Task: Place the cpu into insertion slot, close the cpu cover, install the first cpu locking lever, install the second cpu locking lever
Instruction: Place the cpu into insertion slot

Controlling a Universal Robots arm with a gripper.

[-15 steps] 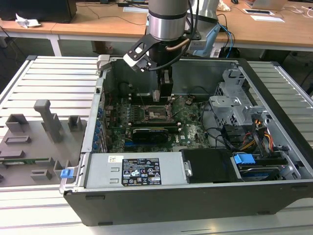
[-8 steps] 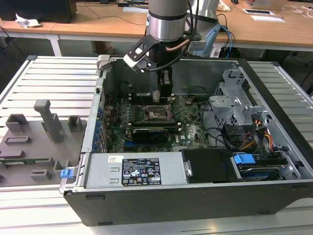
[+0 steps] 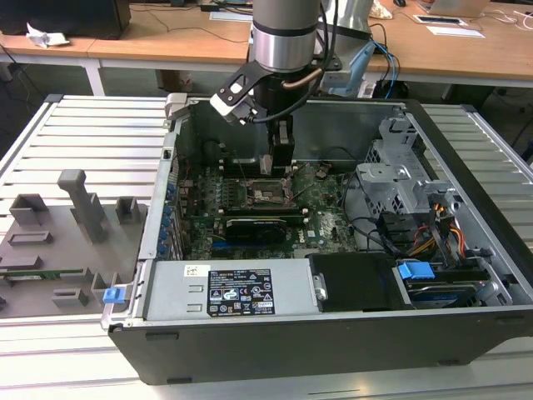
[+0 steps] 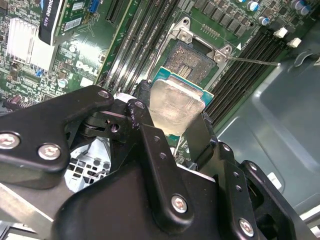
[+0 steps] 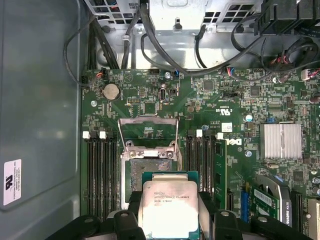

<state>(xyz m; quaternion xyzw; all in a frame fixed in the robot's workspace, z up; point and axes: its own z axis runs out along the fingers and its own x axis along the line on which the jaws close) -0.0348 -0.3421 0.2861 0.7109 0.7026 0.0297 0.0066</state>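
Tool clenched on the cpu, a small flat square chip with a silver-grey metal top and a green edge; black fingers press on two opposite sides of the chip, metal top facing both wrist cameras.

In the second wrist view the cpu hangs in the tool, clear of the board, not seated.

Insertion slot, a square black socket with a dark centre and metal rim, sits uncovered on the green motherboard; in the first wrist view the chip overlaps the slot's nearer edge; the far part of the slot lies bare.

Cpu cover, a thin silver-grey metal frame with a square window, is swung up and open at the slot's far side; board visible through its window.

A thin silver wire rod juts out sideways from one corner of the insertion slot.

Exterior view: grey arm reaches down into the open black computer case; tool just above the insertion slot, between the long black memory slots and the case's rear wall; case lies on a ribbed grey metal worktop; grey plastic fixtures stand on the worktop at the exterior view's left, well apart from the case interior.
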